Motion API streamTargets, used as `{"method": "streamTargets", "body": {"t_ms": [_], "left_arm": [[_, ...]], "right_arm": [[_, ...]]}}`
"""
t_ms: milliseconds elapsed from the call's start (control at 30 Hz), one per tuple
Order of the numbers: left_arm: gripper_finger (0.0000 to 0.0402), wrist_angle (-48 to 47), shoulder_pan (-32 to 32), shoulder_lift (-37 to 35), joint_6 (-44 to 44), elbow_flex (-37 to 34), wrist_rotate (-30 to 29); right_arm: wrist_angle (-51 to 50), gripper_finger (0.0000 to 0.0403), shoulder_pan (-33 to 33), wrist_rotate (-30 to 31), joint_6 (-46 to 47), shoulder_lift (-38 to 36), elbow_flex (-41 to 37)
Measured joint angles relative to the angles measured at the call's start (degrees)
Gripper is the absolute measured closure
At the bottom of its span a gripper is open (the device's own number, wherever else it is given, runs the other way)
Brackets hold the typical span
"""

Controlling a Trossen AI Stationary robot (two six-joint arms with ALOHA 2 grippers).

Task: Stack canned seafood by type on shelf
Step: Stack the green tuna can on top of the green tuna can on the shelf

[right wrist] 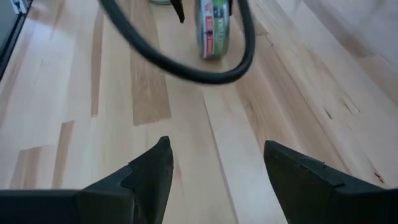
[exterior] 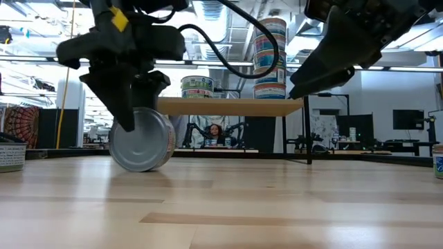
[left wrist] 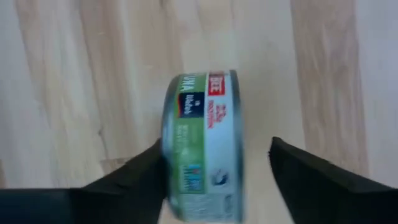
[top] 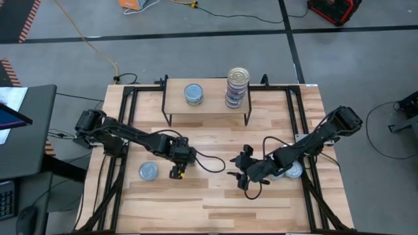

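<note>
A tin (left wrist: pixel 202 146) with a green, blue and red label stands on its rim on the table, its round face (exterior: pixel 142 138) toward the near edge. My left gripper (top: pixel 177 171) is open over it, fingers pointing down, one on each side. My right gripper (top: pixel 240 176) is open and empty above the table to the tin's right, and its wrist view shows the tin (right wrist: pixel 214 28) ahead. The shelf (top: pixel 215 104) at the table's far side carries one tin (top: pixel 192 93) and a stack of several tins (top: pixel 238 87). My left gripper comes from above with its fingers pointing down, astride the tin. One finger (left wrist: pixel 140 171) meets one flat face of the tin at its edge (left wrist: pixel 166 149). The other finger (left wrist: pixel 298 171) stands clear of the opposite face. The tin rests on its rim on the table.
One tin (top: pixel 149 172) lies flat on the table left of my left gripper. Another tin (top: pixel 295 171) lies beside my right arm. A black cable (right wrist: pixel 186 62) loops over the table between the grippers. Bare wood lies along the near edge (top: pixel 209 209).
</note>
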Motion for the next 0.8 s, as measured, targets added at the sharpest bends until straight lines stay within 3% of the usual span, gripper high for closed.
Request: {"method": "streamTargets", "body": {"t_ms": [233, 367, 533, 667, 800], "left_arm": [[0.0274, -1.8, -0.3, -1.0, 1.0, 0.0, -0.1], [0.0273, -3.9, 0.5, -2.5, 1.5, 2.0, -1.1], [0.0273, -3.3, 3.2, -8.1, 4.0, 7.6, -6.9], [0.0273, 2.5, 9.4, -14.0, 5.7, 10.8, -9.0], [0.0273, 9.1, 20.2, -18.5, 3.9, 11.0, -5.7]], "right_arm": [[-0.6, 0.0126, 0.2, -1.8, 0.4, 0.0, 0.0], [-4.2, 0.0126, 1.5, -2.2, 2.7, -0.6, 0.0], [-5.3, 0.0126, 2.7, -1.4, 2.8, -1.1, -0.1], [-4.9, 0.0126, 2.3, -1.1, 1.9, -1.3, -0.1], [-3.2, 0.0126, 1.4, -0.9, -1.1, -1.1, -0.1]]}}
